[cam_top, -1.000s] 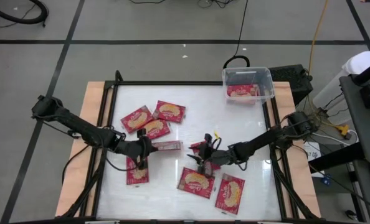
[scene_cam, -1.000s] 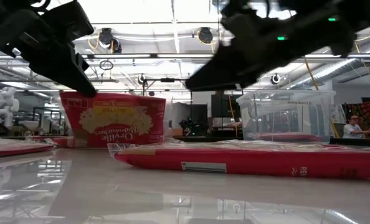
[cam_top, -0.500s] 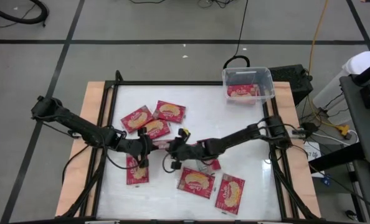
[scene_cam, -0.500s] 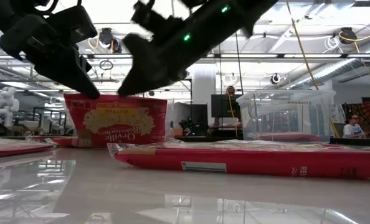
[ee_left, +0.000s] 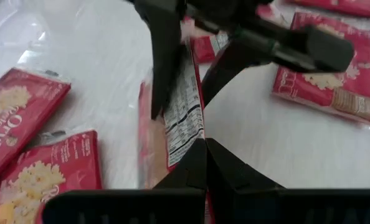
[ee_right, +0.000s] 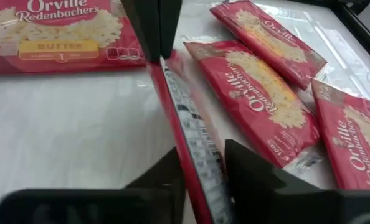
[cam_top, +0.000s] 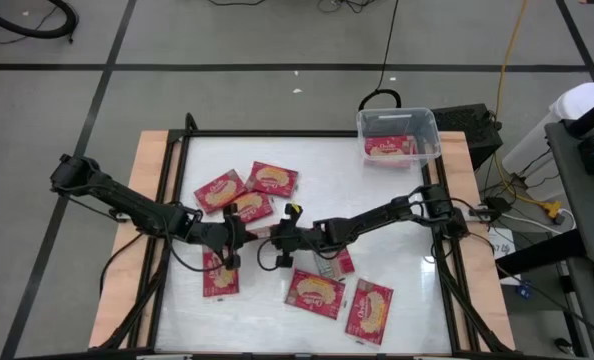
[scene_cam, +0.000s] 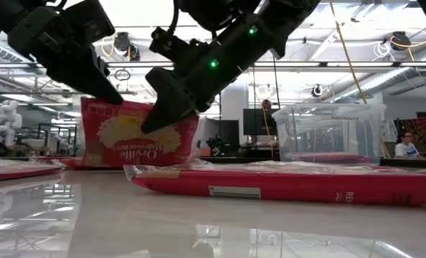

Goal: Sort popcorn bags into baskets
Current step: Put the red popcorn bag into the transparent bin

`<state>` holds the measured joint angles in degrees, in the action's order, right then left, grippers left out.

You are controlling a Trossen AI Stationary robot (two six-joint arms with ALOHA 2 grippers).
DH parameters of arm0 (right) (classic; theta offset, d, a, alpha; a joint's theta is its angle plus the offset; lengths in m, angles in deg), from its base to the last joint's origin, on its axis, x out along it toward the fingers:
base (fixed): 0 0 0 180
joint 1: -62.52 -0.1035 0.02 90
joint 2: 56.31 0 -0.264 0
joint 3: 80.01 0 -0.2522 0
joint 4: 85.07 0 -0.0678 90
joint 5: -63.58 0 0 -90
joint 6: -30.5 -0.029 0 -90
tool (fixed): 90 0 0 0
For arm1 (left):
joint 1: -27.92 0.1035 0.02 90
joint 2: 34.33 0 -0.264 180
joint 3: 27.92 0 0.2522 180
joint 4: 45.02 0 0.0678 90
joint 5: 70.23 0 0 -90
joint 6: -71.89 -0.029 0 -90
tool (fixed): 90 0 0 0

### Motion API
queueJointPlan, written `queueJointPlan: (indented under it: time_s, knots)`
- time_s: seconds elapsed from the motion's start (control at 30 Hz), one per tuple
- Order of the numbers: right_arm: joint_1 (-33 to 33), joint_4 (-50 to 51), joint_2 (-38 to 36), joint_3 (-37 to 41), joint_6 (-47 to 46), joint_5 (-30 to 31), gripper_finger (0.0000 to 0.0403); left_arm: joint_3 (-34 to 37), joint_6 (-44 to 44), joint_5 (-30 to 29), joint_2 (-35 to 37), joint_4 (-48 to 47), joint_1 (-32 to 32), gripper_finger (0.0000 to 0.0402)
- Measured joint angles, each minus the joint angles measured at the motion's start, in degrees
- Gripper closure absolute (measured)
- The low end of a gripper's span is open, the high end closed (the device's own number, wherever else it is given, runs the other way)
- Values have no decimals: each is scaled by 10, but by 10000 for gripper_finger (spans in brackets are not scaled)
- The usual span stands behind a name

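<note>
A: On the table (cam_top: 397, 215), what's where?
B: Clear basket (cam_top: 398, 134) far-right corner, w/ bags inside. One popcorn bag (scene_cam: 138, 136) stands on edge mid-table (others lie flat).
A: Grippers?
B: Left gripper (ee_left: 202, 163) clamped on it; right gripper (ee_right: 197, 163) straddles its opposite edge, can't tell if pinched.

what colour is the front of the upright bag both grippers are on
Red, with a cream popcorn picture on the upright bag, clearest in the low view.

Nine popcorn bags (cam_top: 273, 179), one clear basket (cam_top: 398, 135), two arms

A black box (cam_top: 474, 122) sits beside the table's (cam_top: 327, 160) far right corner, cables trailing.
</note>
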<state>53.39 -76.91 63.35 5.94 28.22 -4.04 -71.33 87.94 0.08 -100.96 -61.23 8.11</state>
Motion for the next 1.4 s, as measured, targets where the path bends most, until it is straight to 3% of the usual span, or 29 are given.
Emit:
queueJointPlan:
  time_s: [0.17, 0.4, 0.57, 0.7, 0.8, 1.07, 1.23, 1.4]
  knots:
    - [1, 1, -3, 0, 21, 0, 392, 0, -57, -34, 19, 41, -3, 383]
    - [1, 61, -40, 0, 13, -3, 387, -1, -140, -113, 108, 74, -21, 290]
    - [-3, 123, -89, 2, -16, -2, 394, -1, -112, -184, 168, 49, -20, 228]
    - [-16, 135, -141, 31, -63, 0, 386, 0, -67, -247, 192, 2, -20, 217]
    - [-35, 110, -182, 76, -86, 3, 388, 10, -45, -257, 195, -10, -20, 224]
    - [-68, -249, -277, 284, -77, 16, 390, 66, -2, -261, 193, 72, -21, 251]
    - [-71, -469, -285, 392, -79, 14, 390, 109, -16, -210, 193, 178, -24, 252]
    - [-71, -567, -285, 417, -48, 0, 390, 159, -39, -137, 193, 291, -24, 242]
